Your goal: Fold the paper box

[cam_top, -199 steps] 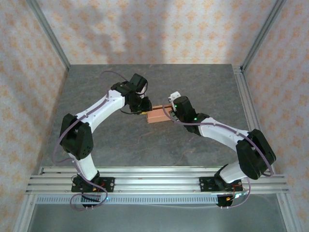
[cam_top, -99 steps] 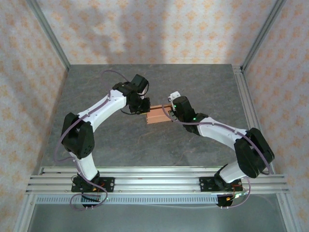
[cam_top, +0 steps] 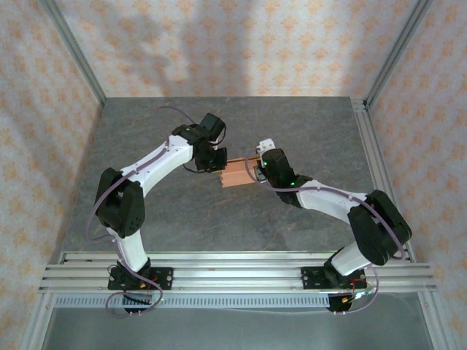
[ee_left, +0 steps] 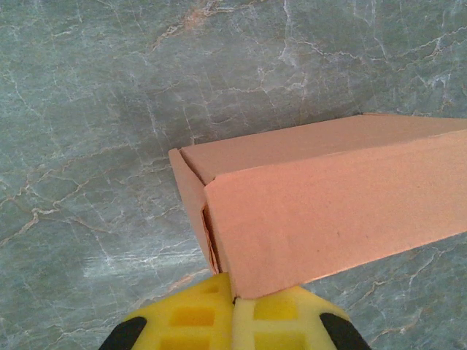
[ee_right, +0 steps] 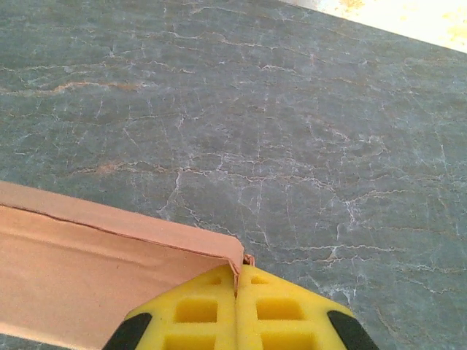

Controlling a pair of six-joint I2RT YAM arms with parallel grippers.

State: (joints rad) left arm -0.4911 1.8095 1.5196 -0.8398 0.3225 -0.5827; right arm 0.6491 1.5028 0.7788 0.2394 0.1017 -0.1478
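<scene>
Just now left gripper (ee_left: 233, 310) pinched shut on one corner of salmon-pink folded card box (ee_left: 328, 211), right gripper (ee_right: 236, 292) clamped on opposite corner, mid grey table (cam_top: 306, 131); box looks formed, probably final squaring.

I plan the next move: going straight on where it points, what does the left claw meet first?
The paper box: its near corner seems pinched in the shut tips of the left claw, so any advance likely pushes it.

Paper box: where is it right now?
Top view: middle of the table, the paper box held between left gripper and right gripper, each pinching one end.
</scene>
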